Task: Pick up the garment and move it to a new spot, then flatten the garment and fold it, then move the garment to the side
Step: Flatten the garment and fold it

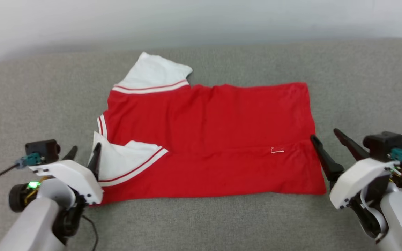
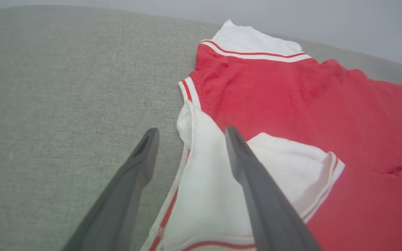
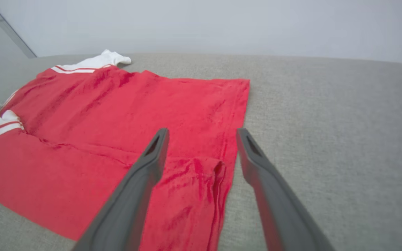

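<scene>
A red jersey T-shirt (image 1: 208, 139) with white striped-trim sleeves lies folded on the grey cloth-covered table (image 1: 222, 223); left pincer (image 1: 86, 150) and right pincer (image 1: 324, 135) both spread, empty, at its ends

Red shirt (image 1: 208, 139) is lying pretty flat on the grey fabric surface (image 1: 201, 223), plain side up, near edge folded over. One white striped sleeve is flopped onto the red, the other pokes out the far side.

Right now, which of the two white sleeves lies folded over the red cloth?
The near sleeve, beside the left gripper; the far sleeve sticks out onto the grey surface.
</scene>
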Robot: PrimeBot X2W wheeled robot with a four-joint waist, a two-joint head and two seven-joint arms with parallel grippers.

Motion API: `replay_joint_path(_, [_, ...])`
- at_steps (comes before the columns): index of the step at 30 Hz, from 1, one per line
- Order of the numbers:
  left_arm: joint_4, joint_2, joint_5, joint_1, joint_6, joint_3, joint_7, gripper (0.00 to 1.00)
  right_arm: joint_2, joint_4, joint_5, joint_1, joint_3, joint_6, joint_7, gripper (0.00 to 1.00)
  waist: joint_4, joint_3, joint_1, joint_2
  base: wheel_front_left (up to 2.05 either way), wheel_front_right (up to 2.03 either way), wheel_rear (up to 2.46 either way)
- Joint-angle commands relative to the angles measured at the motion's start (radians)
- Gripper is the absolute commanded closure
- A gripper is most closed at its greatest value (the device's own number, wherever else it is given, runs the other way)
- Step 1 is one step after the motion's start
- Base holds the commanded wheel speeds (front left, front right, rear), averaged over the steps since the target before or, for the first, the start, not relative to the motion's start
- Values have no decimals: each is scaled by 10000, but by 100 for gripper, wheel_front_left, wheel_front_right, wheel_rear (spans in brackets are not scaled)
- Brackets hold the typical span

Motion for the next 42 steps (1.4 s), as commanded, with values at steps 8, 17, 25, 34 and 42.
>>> replay_joint_path(8, [-949,1200,-339,407,10,-13,1750,0,470,-1482,-885,1589,-1254,-4,-1051,0,-325,-1422,-2,-1,0,0,0])
replay_joint_path(17, [-2072,2714,-1250,789,-110,-579,5696,0,1401,-3286,-1760,2855,-1874,-4,-468,0,-757,-1476,-2,-1,0,0,0])
replay_joint_path(25, [-1706,2868,-1776,1196,258,-706,6833,0,1719,-4000,-1846,3027,-1967,-4,-32,0,-1181,-979,-2,-1,0,0,0])
replay_joint_path(34, [-882,2013,-2190,944,-56,-866,6775,100,1516,-4279,-1678,2691,-2197,-4,268,0,-1329,-378,-2,-1,0,0,0])
replay_joint_path(42, [-299,1646,-2377,728,-507,-860,6532,100,1093,-4272,-1265,2361,-2563,-4,1191,0,-1177,-281,-2,-1,0,0,0])
